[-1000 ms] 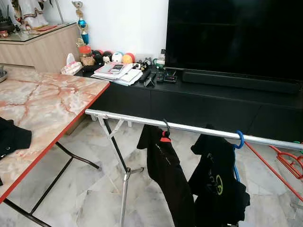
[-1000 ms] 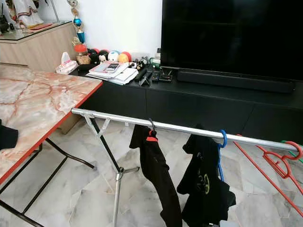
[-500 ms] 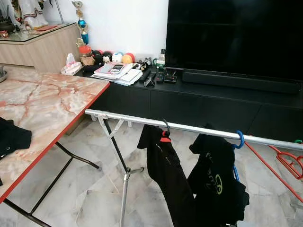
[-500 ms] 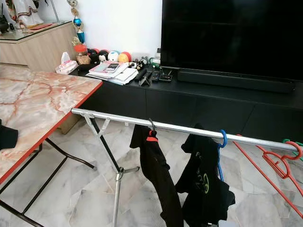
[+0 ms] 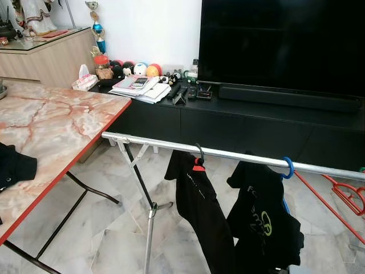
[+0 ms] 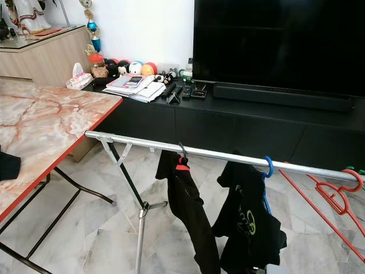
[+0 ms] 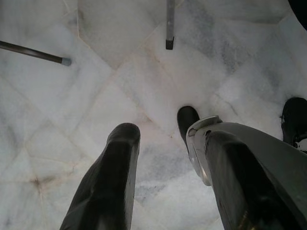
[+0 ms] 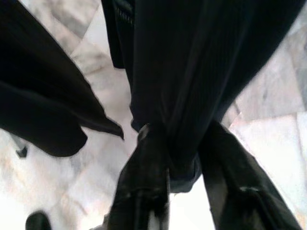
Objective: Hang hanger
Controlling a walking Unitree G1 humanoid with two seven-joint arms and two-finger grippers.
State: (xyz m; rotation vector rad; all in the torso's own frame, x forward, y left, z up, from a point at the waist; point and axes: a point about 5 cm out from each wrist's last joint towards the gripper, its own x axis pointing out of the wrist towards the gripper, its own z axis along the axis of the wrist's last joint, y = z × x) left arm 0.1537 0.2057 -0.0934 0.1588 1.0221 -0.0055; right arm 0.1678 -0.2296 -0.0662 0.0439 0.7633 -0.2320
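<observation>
Right gripper (image 8: 180,158): black fingers pinched on hem of black T-shirt with green print (image 5: 263,220). Shirt swung slightly versus half a second ago; blue plastic hanger (image 5: 289,167) seated on silver metal rail (image 5: 154,142). Hanging judged done, release pending. Left gripper (image 7: 168,158): fingers apart, idle over pale marble floor (image 7: 96,96).

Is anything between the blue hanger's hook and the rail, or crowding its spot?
Nothing visible blocks it: the blue hook sits over the rail. The other shirt hangs apart on its left, the red hangers on its right. The right gripper pinches the black shirt that hangs below the hook.
</observation>
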